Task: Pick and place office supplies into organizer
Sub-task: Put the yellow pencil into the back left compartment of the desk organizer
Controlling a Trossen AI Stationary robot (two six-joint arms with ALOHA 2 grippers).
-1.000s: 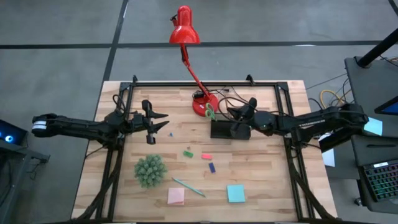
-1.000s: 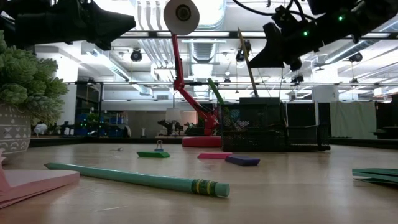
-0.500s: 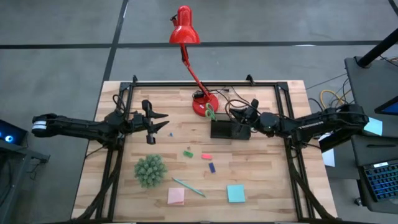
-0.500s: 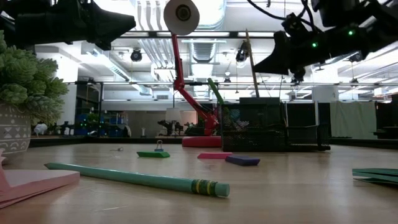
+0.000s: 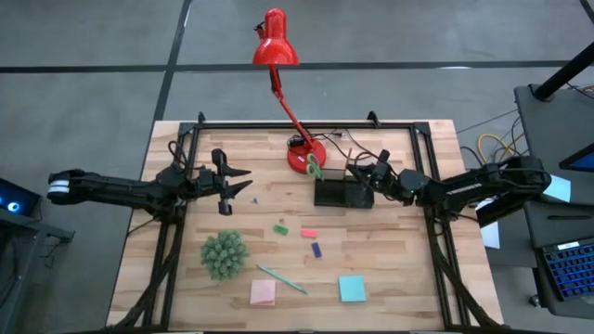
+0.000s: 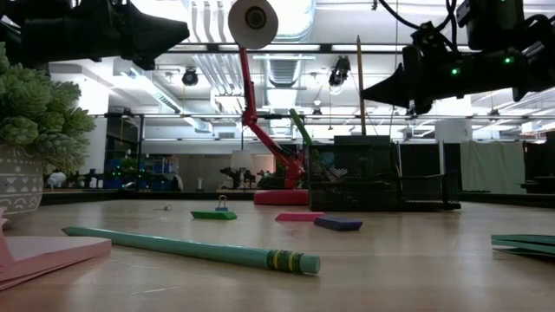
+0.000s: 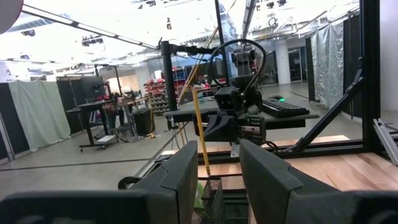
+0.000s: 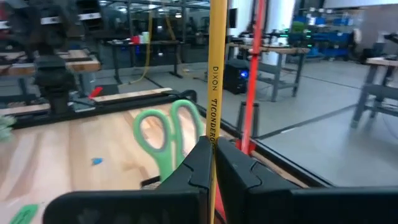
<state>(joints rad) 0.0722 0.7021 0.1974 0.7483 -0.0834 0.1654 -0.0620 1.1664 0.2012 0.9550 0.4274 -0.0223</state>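
Right wrist view has the right claw point(image 8: 211, 163) clamped on the thin wooden pencil point(image 8: 216, 81), long axis straight up between the fingers, green-handled scissors point(image 8: 163, 134) just beyond. From the high view that claw point(image 5: 369, 176) sits at the organizer point(image 5: 336, 193)'s twelve o'clock edge, so the drop looks to be straight down into the tray. Left claw point(image 5: 229, 184) waits part open and empty, well off at nine o'clock.

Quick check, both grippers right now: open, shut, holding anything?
Left gripper: open, empty, raised above the table's left side.
Right gripper: shut on the pencil, held upright over the organizer.
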